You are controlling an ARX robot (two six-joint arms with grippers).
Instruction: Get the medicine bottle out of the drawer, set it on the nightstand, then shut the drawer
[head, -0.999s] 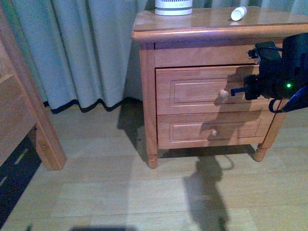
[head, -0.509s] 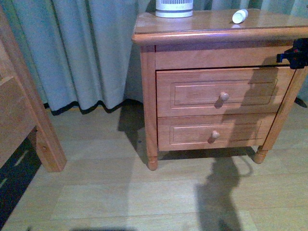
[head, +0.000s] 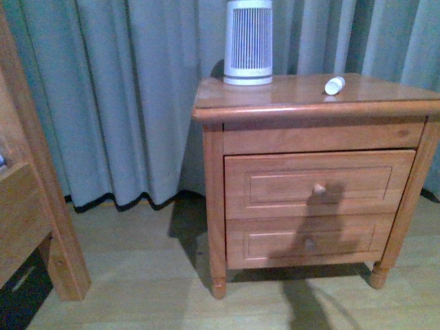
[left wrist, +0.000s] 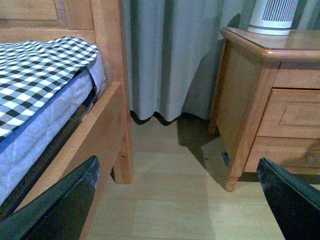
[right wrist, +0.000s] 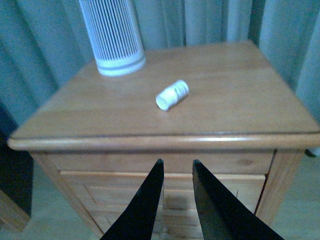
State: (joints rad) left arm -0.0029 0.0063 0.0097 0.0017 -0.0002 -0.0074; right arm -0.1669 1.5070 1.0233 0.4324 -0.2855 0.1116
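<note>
The medicine bottle (head: 334,85) lies on its side on the nightstand's (head: 302,103) glossy top, also in the right wrist view (right wrist: 172,94). The upper drawer (head: 320,184) sits pushed in, its knob (head: 319,189) facing me. No arm shows in the front view. My right gripper (right wrist: 176,167) is slightly open and empty, held in front of the nightstand just below its top edge, short of the bottle. My left gripper (left wrist: 180,220) is open and empty, low over the floor between the bed and the nightstand (left wrist: 260,75).
A tall white ribbed cylinder (head: 248,42) stands at the back of the nightstand top. Grey curtains (head: 124,96) hang behind. A wooden bed frame (head: 34,206) with a checked cover (left wrist: 35,70) stands at the left. The lower drawer (head: 309,244) is shut. Wooden floor lies between.
The right arm, which was at the upper drawer's knob a second ago, has drawn back out of the front view. The view has risen and now shows the whole ribbed cylinder.
</note>
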